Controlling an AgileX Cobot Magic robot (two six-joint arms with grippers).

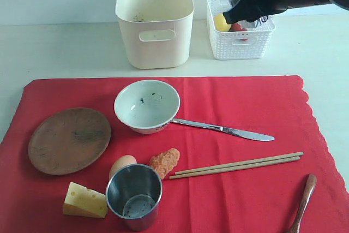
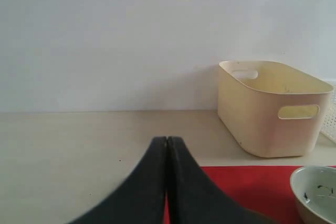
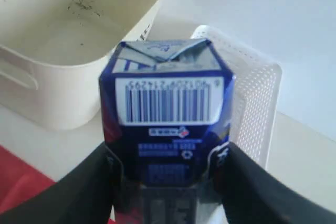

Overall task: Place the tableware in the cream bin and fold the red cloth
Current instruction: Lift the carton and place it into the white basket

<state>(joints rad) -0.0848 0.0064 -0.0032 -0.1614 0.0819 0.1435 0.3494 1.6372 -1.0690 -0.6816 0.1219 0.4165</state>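
The right gripper (image 3: 168,163) is clamped on a blue-and-silver drink carton (image 3: 168,103), one jaw on each side, and holds it over the low white lattice-sided basket (image 1: 240,45). The left gripper (image 2: 167,142) is closed with nothing in it, its fingers pressed together, near the edge of the large bright red fabric cloth (image 1: 245,102).

All the tableware lies on that cloth, and none shows in the tall cream plastic bin (image 1: 154,31) behind it. The white speckled bowl (image 1: 146,105) looks heavy and breakable, so a pinch over its rim suits it best. The round brown wooden plate (image 1: 69,140) is stiff and flat, so a finger must probably slip under its edge. The steel cup (image 1: 134,195) seems light and slick and could be taken by its thin wall. The silver table knife (image 1: 223,129), the pale wooden chopsticks (image 1: 237,165) and the brown wooden spoon (image 1: 302,203) lie low and may skid, so each is best gripped across its middle. The cloth is limp and is best lifted by a corner once it is cleared.
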